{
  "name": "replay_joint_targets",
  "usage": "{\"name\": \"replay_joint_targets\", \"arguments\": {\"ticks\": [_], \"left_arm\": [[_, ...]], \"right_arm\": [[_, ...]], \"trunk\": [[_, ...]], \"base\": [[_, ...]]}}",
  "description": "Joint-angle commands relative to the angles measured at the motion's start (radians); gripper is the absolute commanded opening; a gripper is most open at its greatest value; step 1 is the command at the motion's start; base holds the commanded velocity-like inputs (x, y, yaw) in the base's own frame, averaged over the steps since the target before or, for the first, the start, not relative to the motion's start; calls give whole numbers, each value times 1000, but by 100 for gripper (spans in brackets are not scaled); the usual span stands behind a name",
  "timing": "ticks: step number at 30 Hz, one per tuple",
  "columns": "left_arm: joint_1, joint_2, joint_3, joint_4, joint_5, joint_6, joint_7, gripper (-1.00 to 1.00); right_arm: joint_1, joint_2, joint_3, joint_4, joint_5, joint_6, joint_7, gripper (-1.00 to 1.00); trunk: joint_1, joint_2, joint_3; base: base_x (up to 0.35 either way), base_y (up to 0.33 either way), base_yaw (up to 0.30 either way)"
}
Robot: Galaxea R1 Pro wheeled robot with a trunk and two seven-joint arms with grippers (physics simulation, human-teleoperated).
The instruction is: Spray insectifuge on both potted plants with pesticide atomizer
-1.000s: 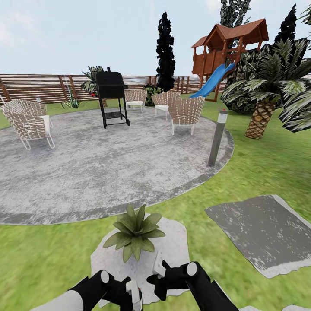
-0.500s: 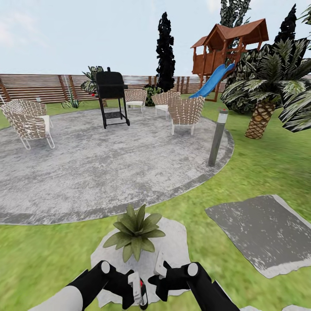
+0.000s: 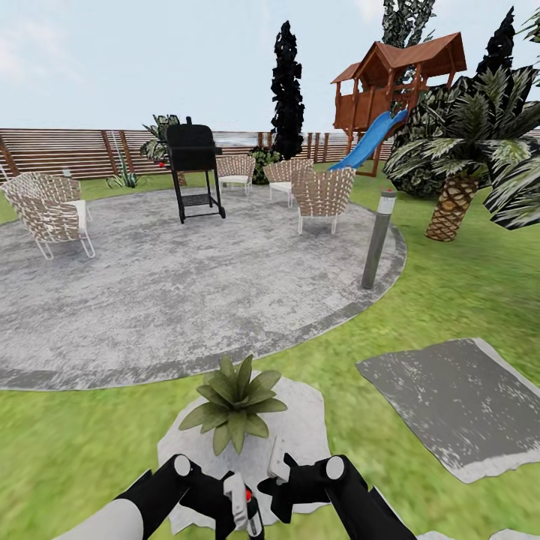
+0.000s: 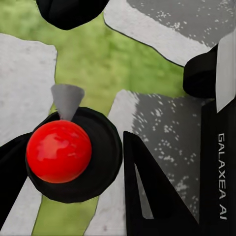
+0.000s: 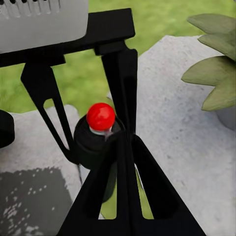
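The pesticide atomizer (image 4: 73, 152) has a dark round body, a red cap and a grey nozzle. It sits between the fingers of my left gripper (image 3: 238, 510), which is shut on it at the bottom of the head view. The right wrist view shows the atomizer (image 5: 100, 129) upright in the left gripper (image 5: 88, 140) above grass and stone. My right gripper (image 3: 276, 480) is shut and empty, just to the right of the atomizer. One potted plant (image 3: 235, 403), a green rosette, stands on a pale stepping stone (image 3: 300, 427) just ahead of both grippers. Its leaves (image 5: 214, 69) also appear in the right wrist view.
The round grey patio (image 3: 172, 292) lies beyond the plant, with wicker chairs (image 3: 51, 214), a black grill (image 3: 193, 169) and a post lamp (image 3: 377, 240). A dark flat stone (image 3: 457, 401) lies right on the lawn. A palm (image 3: 461, 161), playhouse with slide (image 3: 390, 90) and slatted fence (image 3: 67, 150) stand behind.
My left gripper has shifted slightly right and toward the right gripper, bringing the atomizer's red cap into the head view. The right gripper has barely moved.
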Motion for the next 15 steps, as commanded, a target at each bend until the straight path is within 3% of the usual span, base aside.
{"name": "replay_joint_targets", "arguments": {"ticks": [1, 4, 15], "left_arm": [[0, 0, 2, -1, -4, -11, -1, -100], [0, 0, 2, 0, 13, -13, -2, -100], [1, -6, 3, -1, 23, -17, -2, -100]], "right_arm": [[0, 0, -1, -1, 9, -4, 2, -100], [0, 0, -1, -1, 9, -4, 2, -100], [0, 0, -1, -1, 9, -4, 2, -100]], "trunk": [[0, 0, -1], [0, 0, -1], [0, 0, -1]], "base": [[0, 0, 0], [0, 0, 0], [0, 0, 0]]}}
